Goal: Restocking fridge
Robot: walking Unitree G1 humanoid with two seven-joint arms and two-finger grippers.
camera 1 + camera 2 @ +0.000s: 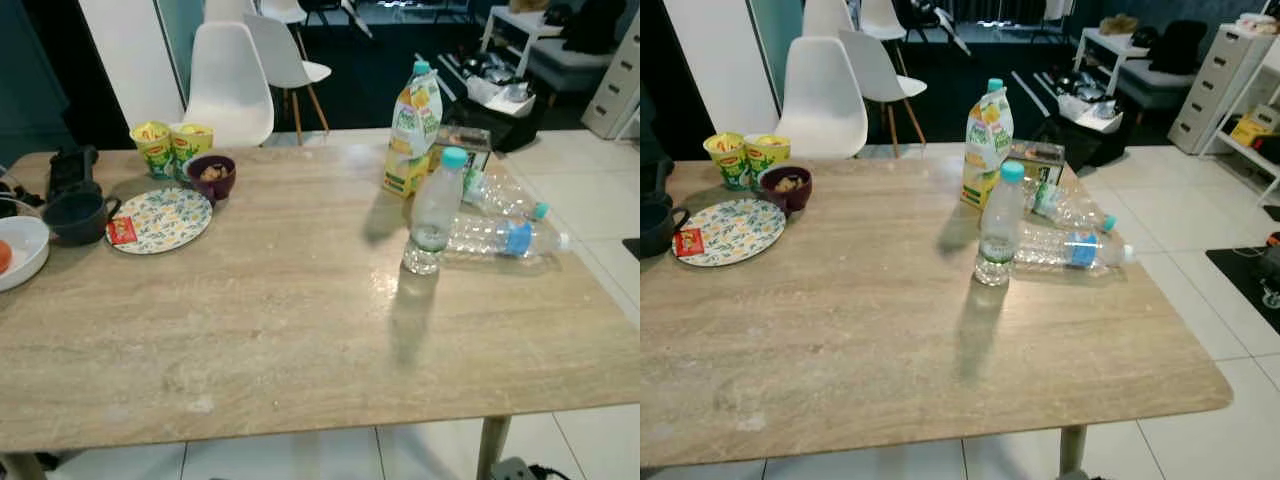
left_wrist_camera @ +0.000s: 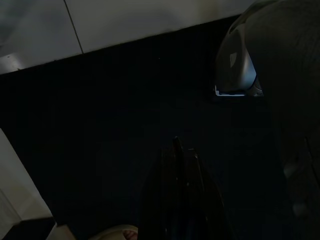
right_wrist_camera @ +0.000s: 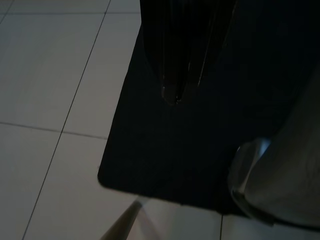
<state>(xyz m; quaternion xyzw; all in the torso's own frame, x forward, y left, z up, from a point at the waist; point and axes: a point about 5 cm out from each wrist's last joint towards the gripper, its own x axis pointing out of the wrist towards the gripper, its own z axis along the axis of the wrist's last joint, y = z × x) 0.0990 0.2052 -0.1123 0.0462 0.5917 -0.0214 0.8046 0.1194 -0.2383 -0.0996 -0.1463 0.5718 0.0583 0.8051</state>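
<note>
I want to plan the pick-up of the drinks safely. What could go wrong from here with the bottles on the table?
1. The upright water bottle is tall and narrow; a sideways nudge may tip it.
2. Two clear bottles lie on their sides near the table edge; a push could roll them off onto the tiled floor.
3. The juice bottle stands right behind the water bottle, so reaching past could knock one.

Head views are decently lit and sharp, with glare on the table (image 1: 300,300) by the upright bottle (image 1: 434,212), whose shadow falls toward us. Wrist views are super dark, murky.
</note>
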